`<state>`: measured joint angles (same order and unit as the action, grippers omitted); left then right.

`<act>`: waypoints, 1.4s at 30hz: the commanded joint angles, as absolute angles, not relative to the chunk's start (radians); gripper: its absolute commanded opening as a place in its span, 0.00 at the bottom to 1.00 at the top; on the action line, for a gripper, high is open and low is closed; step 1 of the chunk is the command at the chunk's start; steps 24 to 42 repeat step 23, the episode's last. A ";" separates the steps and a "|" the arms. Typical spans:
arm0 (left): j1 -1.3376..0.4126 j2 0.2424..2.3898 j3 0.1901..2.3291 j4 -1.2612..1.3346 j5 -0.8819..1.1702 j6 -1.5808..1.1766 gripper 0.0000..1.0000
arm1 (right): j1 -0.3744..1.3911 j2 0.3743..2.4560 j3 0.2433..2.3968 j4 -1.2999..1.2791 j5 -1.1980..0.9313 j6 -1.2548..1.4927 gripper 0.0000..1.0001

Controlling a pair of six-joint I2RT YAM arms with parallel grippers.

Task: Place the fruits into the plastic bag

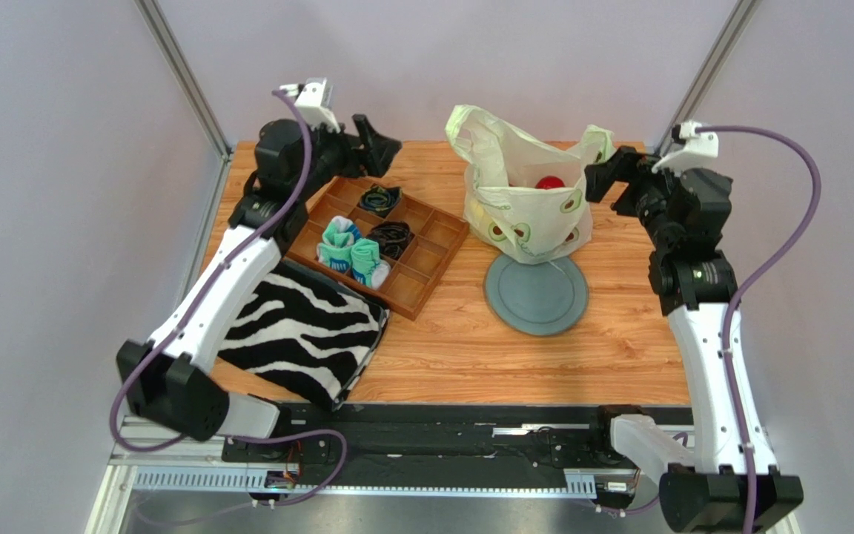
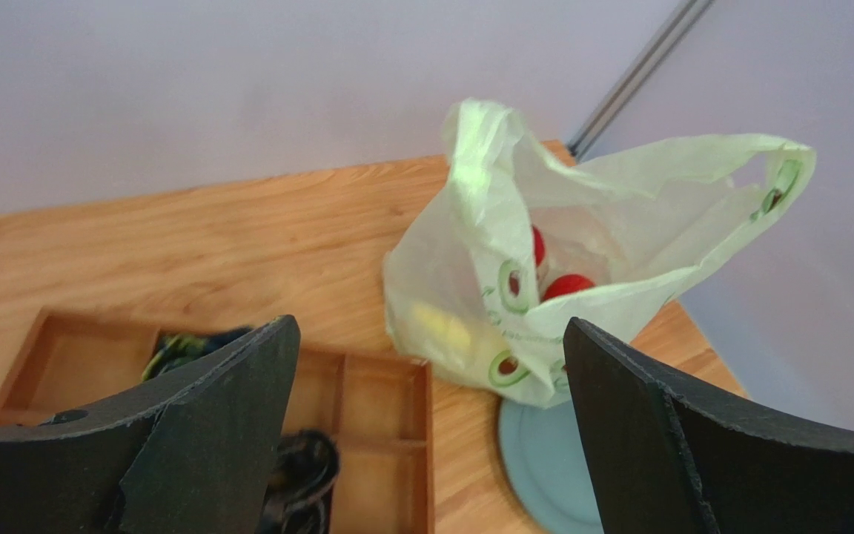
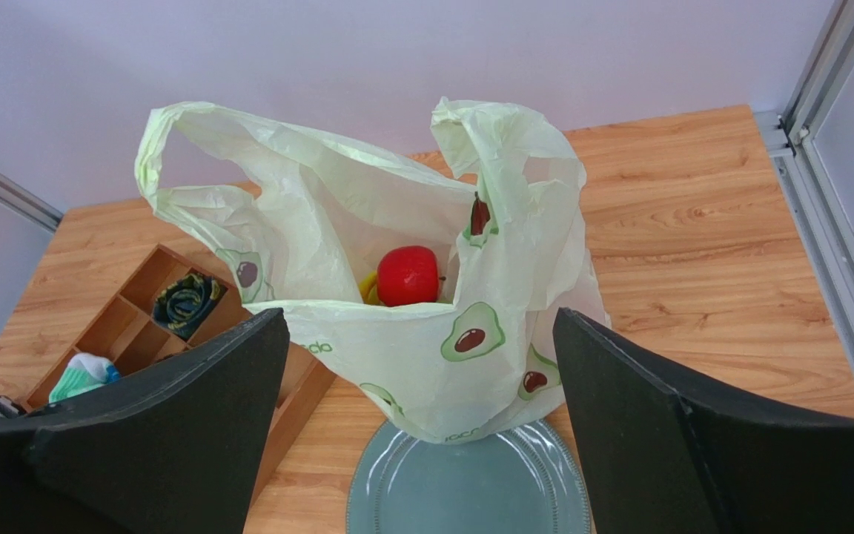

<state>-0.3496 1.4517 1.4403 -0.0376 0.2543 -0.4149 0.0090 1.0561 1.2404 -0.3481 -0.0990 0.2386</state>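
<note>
The pale plastic bag (image 1: 521, 206) with avocado prints stands open on the far edge of a grey-blue plate (image 1: 535, 298). A glossy red fruit (image 1: 551, 181) lies inside it. In the right wrist view the red fruit (image 3: 408, 275) sits deep in the bag (image 3: 398, 350) beside a bit of yellow banana (image 3: 368, 289). In the left wrist view two red fruits (image 2: 565, 286) show in the bag (image 2: 470, 245), and a yellow shape shows through its wall. My left gripper (image 1: 376, 150) is open and empty, left of the bag. My right gripper (image 1: 610, 167) is open and empty, just right of it.
A wooden divider tray (image 1: 434, 258) holds teal-and-white rolled socks (image 1: 351, 254) and dark rolled items, left of the plate. A zebra-striped cloth (image 1: 298, 328) lies at the front left. Metal frame posts stand at the back corners. No loose fruit shows on the table.
</note>
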 commanded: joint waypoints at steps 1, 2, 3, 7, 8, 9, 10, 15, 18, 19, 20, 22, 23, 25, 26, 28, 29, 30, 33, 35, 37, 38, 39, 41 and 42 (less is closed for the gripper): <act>-0.347 1.218 1.255 -0.113 0.164 -0.344 0.97 | 0.009 0.928 1.099 -0.266 -0.104 0.270 0.93; -0.347 1.148 1.229 -0.138 0.172 -0.348 0.97 | 0.009 0.884 1.071 -0.262 -0.115 0.278 0.93; -0.347 1.119 1.206 -0.167 0.172 -0.350 0.97 | 0.008 0.859 1.028 -0.259 -0.117 0.279 0.93; -0.347 0.984 1.099 -0.311 0.175 -0.342 0.98 | 0.009 0.766 0.930 -0.267 -0.107 0.261 0.93; -0.347 0.936 1.086 -0.330 0.175 -0.324 0.98 | 0.009 0.731 0.914 -0.273 -0.100 0.247 0.93; -0.347 0.910 1.065 -0.348 0.170 -0.316 0.98 | 0.009 0.715 0.898 -0.282 -0.092 0.241 0.93; -0.347 0.888 1.057 -0.383 0.158 -0.307 0.98 | 0.009 0.698 0.872 -0.288 -0.078 0.235 0.93; -0.347 0.785 1.049 -0.469 0.114 -0.246 0.98 | 0.009 0.631 0.816 -0.301 -0.064 0.229 0.93; -0.347 0.766 1.051 -0.498 0.098 -0.219 0.98 | 0.009 0.627 0.807 -0.307 -0.074 0.233 0.93; -0.347 0.762 1.048 -0.500 0.092 -0.215 0.99 | 0.009 0.626 0.807 -0.307 -0.078 0.235 0.93; -0.347 0.759 1.048 -0.503 0.092 -0.209 0.99 | 0.009 0.626 0.805 -0.310 -0.078 0.236 0.93; -0.347 0.761 1.055 -0.511 0.092 -0.207 0.99 | 0.009 0.618 0.805 -0.316 -0.074 0.232 0.93; -0.347 0.765 1.055 -0.512 0.095 -0.203 0.99 | 0.009 0.618 0.805 -0.319 -0.069 0.227 0.93; -0.347 0.765 1.055 -0.512 0.095 -0.203 0.99 | 0.009 0.618 0.805 -0.319 -0.069 0.227 0.93; -0.347 0.765 1.055 -0.512 0.095 -0.203 0.99 | 0.009 0.618 0.805 -0.319 -0.069 0.227 0.93; -0.347 0.765 1.055 -0.512 0.095 -0.203 0.99 | 0.009 0.618 0.805 -0.319 -0.069 0.227 0.93; -0.347 0.765 1.055 -0.512 0.095 -0.203 0.99 | 0.009 0.618 0.805 -0.319 -0.069 0.227 0.93; -0.347 0.765 1.055 -0.512 0.095 -0.203 0.99 | 0.009 0.618 0.805 -0.319 -0.069 0.227 0.93; -0.347 0.765 1.055 -0.512 0.095 -0.203 0.99 | 0.009 0.618 0.805 -0.319 -0.069 0.227 0.93; -0.347 0.765 1.055 -0.512 0.095 -0.203 0.99 | 0.009 0.618 0.805 -0.319 -0.069 0.227 0.93; -0.347 0.765 1.055 -0.512 0.095 -0.203 0.99 | 0.009 0.618 0.805 -0.319 -0.069 0.227 0.93; -0.347 0.765 1.055 -0.512 0.095 -0.203 0.99 | 0.009 0.618 0.805 -0.319 -0.069 0.227 0.93; -0.347 0.765 1.055 -0.512 0.095 -0.203 0.99 | 0.009 0.618 0.805 -0.319 -0.069 0.227 0.93; -0.347 0.765 1.055 -0.512 0.095 -0.203 0.99 | 0.009 0.618 0.805 -0.319 -0.069 0.227 0.93; -0.347 0.765 1.055 -0.512 0.095 -0.203 0.99 | 0.009 0.618 0.805 -0.319 -0.069 0.227 0.93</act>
